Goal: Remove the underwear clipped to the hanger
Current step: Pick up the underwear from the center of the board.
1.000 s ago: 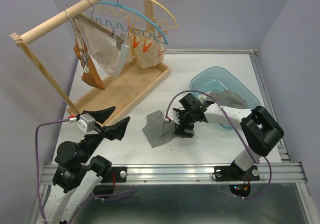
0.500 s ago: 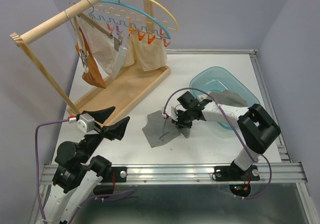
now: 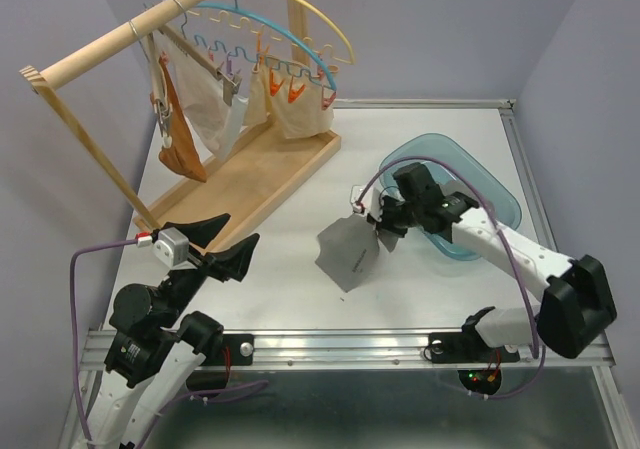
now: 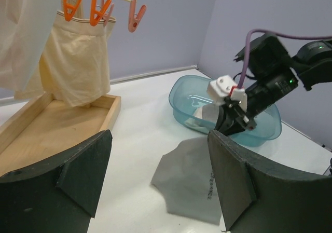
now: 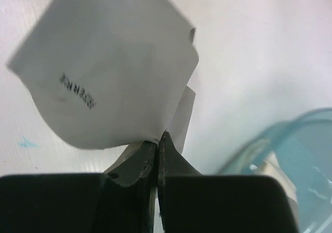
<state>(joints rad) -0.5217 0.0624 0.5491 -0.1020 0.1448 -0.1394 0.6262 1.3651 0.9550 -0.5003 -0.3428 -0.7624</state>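
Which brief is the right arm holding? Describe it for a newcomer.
Over the table, just left of the blue tub, the right gripper pinches one corner of a grey brief. It is off the wooden rack: plain grey with a small black print, while other briefs, beige and orange, hang clipped there.

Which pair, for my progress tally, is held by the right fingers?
The grey pair, pinched by the right fingers beside the basin; the beige and rust-orange pairs hang clipped up on the rack.
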